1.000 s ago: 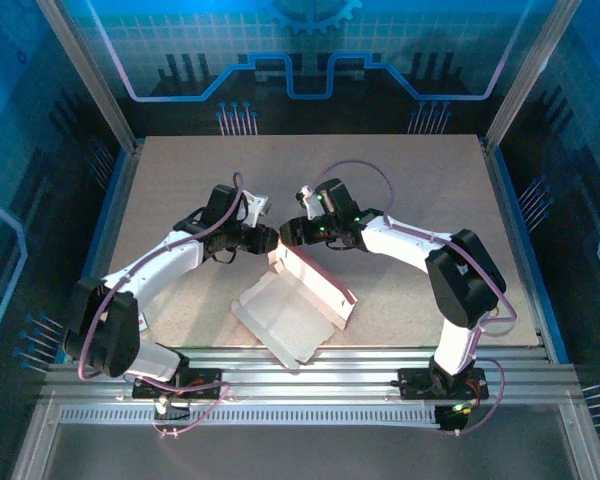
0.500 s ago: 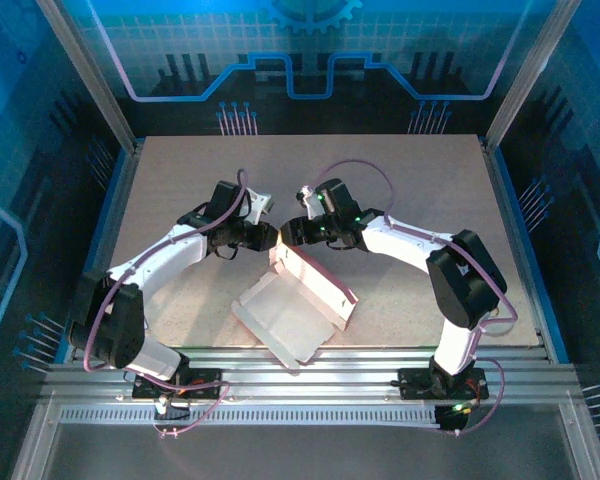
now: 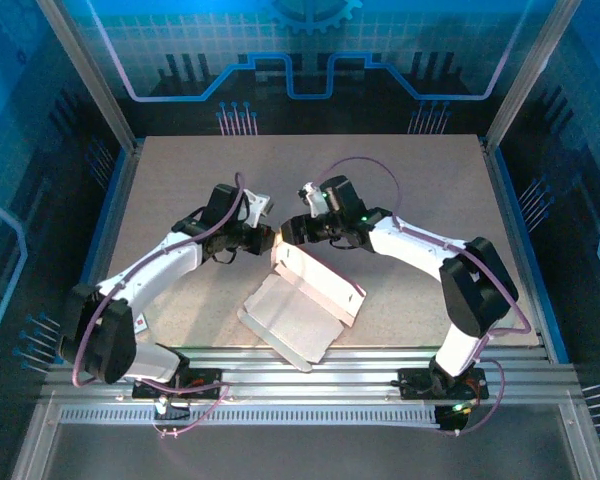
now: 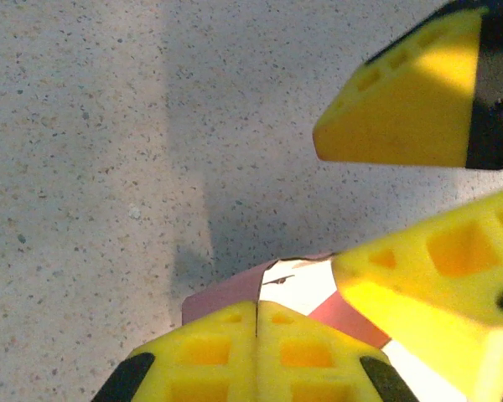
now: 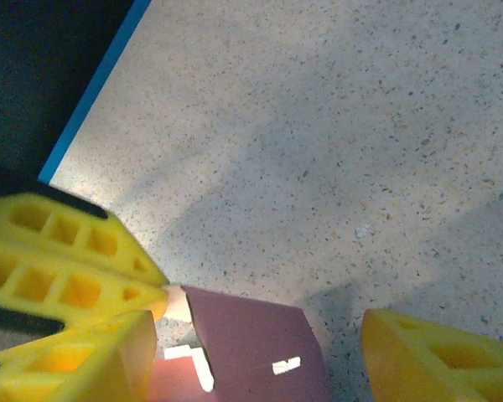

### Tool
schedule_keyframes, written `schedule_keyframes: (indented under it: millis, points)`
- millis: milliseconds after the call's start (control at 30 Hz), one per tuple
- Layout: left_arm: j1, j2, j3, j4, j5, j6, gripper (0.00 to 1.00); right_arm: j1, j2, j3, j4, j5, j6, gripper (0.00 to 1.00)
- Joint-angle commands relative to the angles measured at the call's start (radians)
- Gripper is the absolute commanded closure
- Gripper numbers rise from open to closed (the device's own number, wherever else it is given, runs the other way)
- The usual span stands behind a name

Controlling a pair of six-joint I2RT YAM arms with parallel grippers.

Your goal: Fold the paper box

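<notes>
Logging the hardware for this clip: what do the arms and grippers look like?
The left arm and right arm have white shells, black joints and a purple cable looping along each. A green light glows near the right wrist. The fingers are yellow wedges with square pockets.

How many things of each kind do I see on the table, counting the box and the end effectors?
Pink and whitish thin-card paper box: 1
Yellow-fingered end effectors: 2, left end effector and right end effector
Total: 3
</notes>
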Motion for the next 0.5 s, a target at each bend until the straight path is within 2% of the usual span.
schedule_keyframes:
  millis: [0,467]
  points:
    - [-0.024,-0.052,-0.035,-0.004,-0.045,-0.030,0.95,-0.001,-0.021,-0.018,0.008,0.004,0.024,0.32]
    - [-0.092,-0.156,-0.133,-0.002,-0.090,-0.121,0.96,0.012,0.009,-0.046,0.061,0.016,0.047,0.30]
